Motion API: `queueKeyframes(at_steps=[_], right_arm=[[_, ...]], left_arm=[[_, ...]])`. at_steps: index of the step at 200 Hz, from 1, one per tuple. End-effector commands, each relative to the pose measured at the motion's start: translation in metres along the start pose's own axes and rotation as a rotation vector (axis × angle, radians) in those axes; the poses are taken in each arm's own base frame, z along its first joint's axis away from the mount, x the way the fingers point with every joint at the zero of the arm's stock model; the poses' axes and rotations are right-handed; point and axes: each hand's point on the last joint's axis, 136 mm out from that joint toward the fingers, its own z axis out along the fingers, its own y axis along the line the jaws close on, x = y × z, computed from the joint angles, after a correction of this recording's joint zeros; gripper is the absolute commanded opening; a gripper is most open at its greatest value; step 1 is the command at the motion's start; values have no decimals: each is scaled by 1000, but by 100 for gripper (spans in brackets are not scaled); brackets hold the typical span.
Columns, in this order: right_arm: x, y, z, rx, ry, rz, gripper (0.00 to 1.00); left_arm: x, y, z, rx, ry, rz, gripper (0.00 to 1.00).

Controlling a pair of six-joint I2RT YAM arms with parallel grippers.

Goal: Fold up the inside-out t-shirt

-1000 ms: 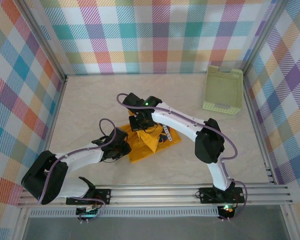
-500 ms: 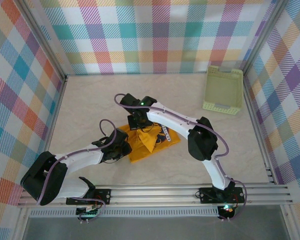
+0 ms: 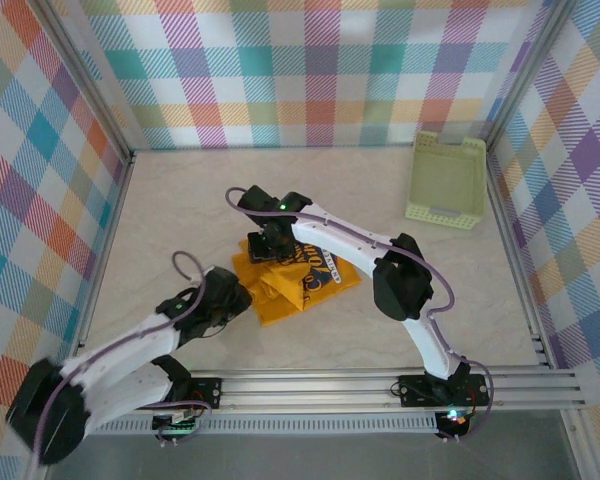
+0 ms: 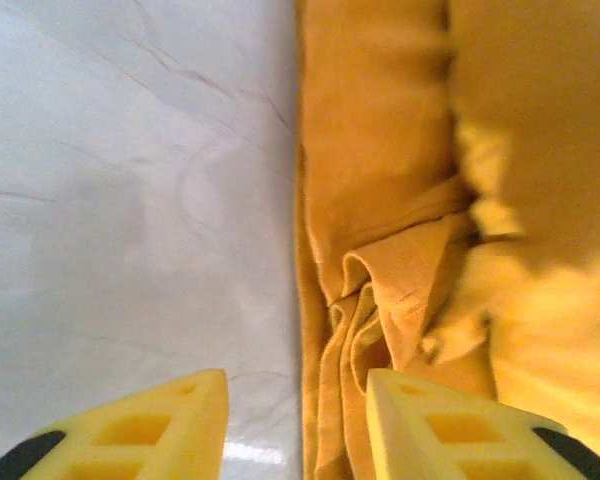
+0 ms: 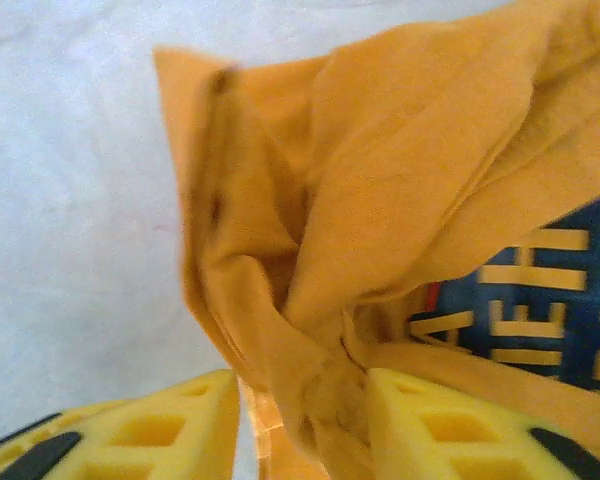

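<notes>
Both hands have just let go. Left hand [image 4: 298,405], part-open and empty, has drawn back to the mustard-yellow cotton t-shirt's [image 3: 280,300] near-left edge; right hand [image 5: 302,405], part-open, gripping nothing, sits over its far corner. Shirt lies mid-tabletop [image 3: 160,200], print up, rumpled: fold judged released, unfinished.

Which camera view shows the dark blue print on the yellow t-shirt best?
The right wrist view: the navy print is close, its letters distinct, though cut by the frame edge. The top external view shows it small, beside the right arm. The left wrist view shows plain yellow folds of the t-shirt.
</notes>
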Motion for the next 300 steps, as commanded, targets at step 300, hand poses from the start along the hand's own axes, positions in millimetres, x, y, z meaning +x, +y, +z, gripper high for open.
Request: queueKeyframes(at_steps=[300], right_arm=[[-36, -124, -44, 71, -144, 60, 48]], left_arm=[[4, -91, -33, 136, 50, 228, 52]])
